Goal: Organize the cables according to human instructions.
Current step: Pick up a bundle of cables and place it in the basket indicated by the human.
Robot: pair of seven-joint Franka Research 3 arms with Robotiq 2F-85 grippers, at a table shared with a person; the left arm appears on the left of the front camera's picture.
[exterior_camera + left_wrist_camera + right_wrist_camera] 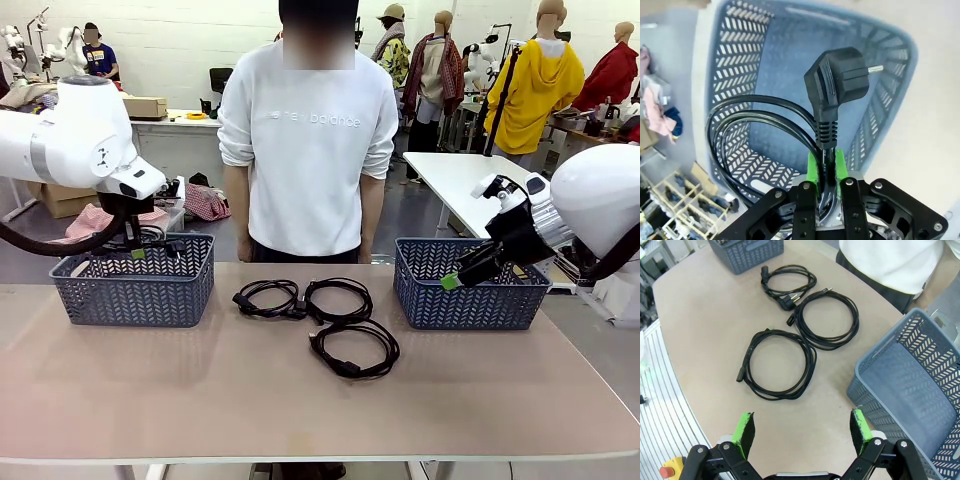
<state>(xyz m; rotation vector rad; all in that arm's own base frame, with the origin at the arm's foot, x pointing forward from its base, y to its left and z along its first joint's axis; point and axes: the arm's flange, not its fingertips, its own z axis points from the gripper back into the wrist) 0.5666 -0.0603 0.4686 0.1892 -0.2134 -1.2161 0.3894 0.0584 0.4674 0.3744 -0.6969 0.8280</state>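
A busy workshop lies behind a tan desk (300,400), and a person (308,150) in a white sweatshirt stands at its far edge, arms down.

The left pincer (826,162) is pinching one cable (740,120) just below its plug (837,80). The green pads press the cord from both sides. The plug stands straight out beyond the fingertips, its long axis in line with the fingers. Directly ahead of that pincer is the open mouth of the left basket (755,55), whose bare floor shows behind the plug and loops. The cable therefore looks set to drop inside once let go, though I cannot tell how far above the basket floor it hangs.

The right pincer (802,432) is spread wide and holds nothing. The right basket (920,385) sits just beside it on one side. The other three cables lie flat on the desk ahead of it, toward the opposite side:
- the closest coil (777,362)
- a middle coil (829,320) touching the closest one
- the farthest coil (787,282) beyond both

The right pincer appears to be the nearer of the two to the closest coil, so a pick there would likely fall to it.
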